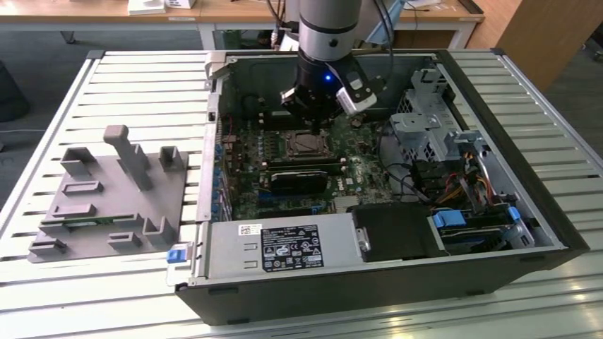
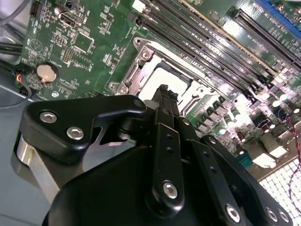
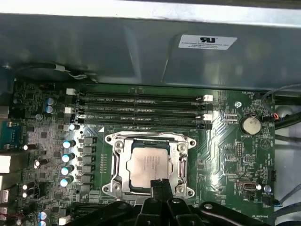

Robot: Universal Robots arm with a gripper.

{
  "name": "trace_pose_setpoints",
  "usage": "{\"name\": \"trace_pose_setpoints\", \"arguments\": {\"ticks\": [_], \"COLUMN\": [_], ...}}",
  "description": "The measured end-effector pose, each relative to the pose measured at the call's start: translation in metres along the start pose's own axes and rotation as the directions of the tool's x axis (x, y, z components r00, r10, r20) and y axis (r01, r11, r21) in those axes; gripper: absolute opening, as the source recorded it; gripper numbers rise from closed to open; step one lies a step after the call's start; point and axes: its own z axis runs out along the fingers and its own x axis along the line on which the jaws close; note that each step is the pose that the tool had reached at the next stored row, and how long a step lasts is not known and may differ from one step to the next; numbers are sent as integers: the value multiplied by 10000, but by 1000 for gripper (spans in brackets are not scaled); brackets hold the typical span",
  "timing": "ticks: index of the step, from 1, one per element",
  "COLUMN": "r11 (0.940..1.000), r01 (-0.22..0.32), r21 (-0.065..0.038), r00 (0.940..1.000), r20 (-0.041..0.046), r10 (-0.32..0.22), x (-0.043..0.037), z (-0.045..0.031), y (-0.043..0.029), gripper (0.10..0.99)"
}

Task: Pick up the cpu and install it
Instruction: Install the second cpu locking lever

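The gripper (image 1: 318,121), a matte black body with bolted linkage plates, is seen near the upper middle of the exterior view, hanging over the motherboard (image 1: 282,169) inside an open computer case (image 1: 527,233). In both wrist views its narrow black fingers (image 3: 158,187) are brought together at their tips, with nothing seen between them; the tips hang just at the edge of the socket (image 3: 117,162).

The cpu (image 3: 148,162), a flat square with a dull silver-grey metal top, lies seated in the socket, ringed by a shiny steel frame with screw heads at the corners. In the second wrist view the cpu (image 2: 162,80) appears just beyond the fingertips (image 2: 163,92). Faint print on its top is too small to be read.

Beyond the socket in the first wrist view, long dark memory slots (image 3: 141,110) with white end clips are set side by side. A row of silver-topped capacitors (image 3: 68,157) stands on one side of the socket, and a round coin battery (image 3: 250,124) is seated on the other. The board is green and densely printed. A white label (image 3: 207,41) is stuck on the grey sheet-metal wall beyond; its text is not legible.

In the exterior view a silver power supply (image 1: 282,247) carrying a black label is placed at the lower middle. A grey moulded fixture (image 1: 104,198) rests on the slatted metal table (image 1: 141,70) at the left. Blue clips and bundled cables are seen at the lower right of the case.
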Motion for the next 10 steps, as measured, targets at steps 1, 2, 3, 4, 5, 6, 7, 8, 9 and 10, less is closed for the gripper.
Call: {"name": "trace_pose_setpoints", "arguments": {"ticks": [1, 2, 3, 4, 5, 6, 7, 8, 9, 10], "r11": [10000, 10000, 10000, 10000, 10000, 10000, 10000, 10000, 10000, 10000], "r01": [0, 0, -1, -1, -2, -2, -2, -1, -2, -2], "r21": [-1, 0, -1, -1, -1, -2, -1, 1, 1, 0], "r00": [10000, 10000, 10000, 10000, 10000, 10000, 10000, 10000, 10000, 10000], "r20": [-1, -5, -8, -10, -11, -12, -13, -13, -13, -13], "r10": [0, 0, 1, 1, 2, 2, 2, 1, 2, 2], "x": [0, 0, 1, 1, 2, 2, 2, 2, 3, 3], "z": [3, 6, 10, 15, 18, 20, 21, 21, 21, 20], "y": [-4, -16, -28, -40, -53, -67, -77, -88, -102, -119], "gripper": [106, 106, 106, 106, 106, 106, 106, 106, 106, 106]}}
